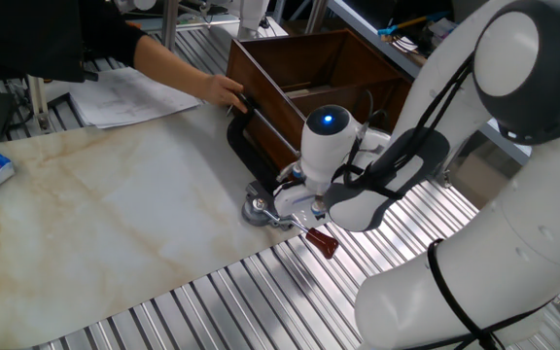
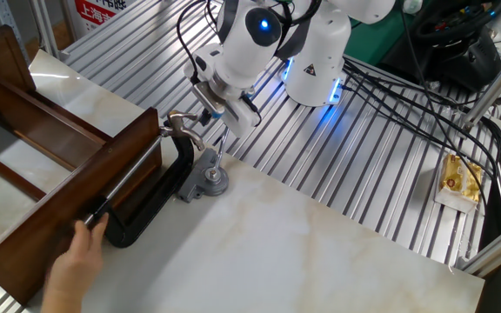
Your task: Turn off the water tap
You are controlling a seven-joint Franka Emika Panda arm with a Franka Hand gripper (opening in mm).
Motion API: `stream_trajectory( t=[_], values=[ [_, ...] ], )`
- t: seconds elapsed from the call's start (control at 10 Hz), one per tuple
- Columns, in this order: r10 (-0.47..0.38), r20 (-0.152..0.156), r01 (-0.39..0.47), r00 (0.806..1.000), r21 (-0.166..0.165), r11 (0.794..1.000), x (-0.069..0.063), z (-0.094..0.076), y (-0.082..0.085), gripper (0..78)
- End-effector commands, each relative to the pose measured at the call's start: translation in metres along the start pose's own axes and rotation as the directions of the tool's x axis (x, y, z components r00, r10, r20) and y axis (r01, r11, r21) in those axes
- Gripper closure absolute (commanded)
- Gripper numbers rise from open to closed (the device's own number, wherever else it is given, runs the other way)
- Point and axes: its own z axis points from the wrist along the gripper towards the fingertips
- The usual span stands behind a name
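Shiny metal water tap (image 2: 183,123); brown wooden box (image 2: 55,174); glossy marble tabletop (image 2: 303,252).

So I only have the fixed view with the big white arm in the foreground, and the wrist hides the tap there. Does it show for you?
Observer: Yes. In the other fixed view the water tap shows at the upper end of the black C-clamp, by the corner of the wooden box.
Operator: Is the gripper on it?
Observer: The gripper sits right beside the tap's lever, on the side away from the box. I cannot tell whether they touch.
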Motion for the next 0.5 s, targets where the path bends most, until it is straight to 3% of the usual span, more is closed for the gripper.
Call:
stream_trajectory(
  t=[0.1,0.2,0.3,0.4,0.5],
  values=[
    [0.013,-0.004,-0.013,1.0,-0.001,1.0,0.003,0.001,-0.001,77.6],
    [0.004,-0.002,-0.004,1.0,-0.026,1.0,0.008,-0.002,-0.002,77.6],
    [0.028,-0.07,-0.038,0.997,-0.152,0.988,0.007,-0.019,0.002,77.6],
    [0.047,-0.138,-0.079,0.989,-0.237,0.968,0.01,-0.037,0.01,77.6],
    [0.05,-0.147,-0.084,0.988,-0.239,0.967,0.01,-0.04,0.012,77.6]
  ],
)
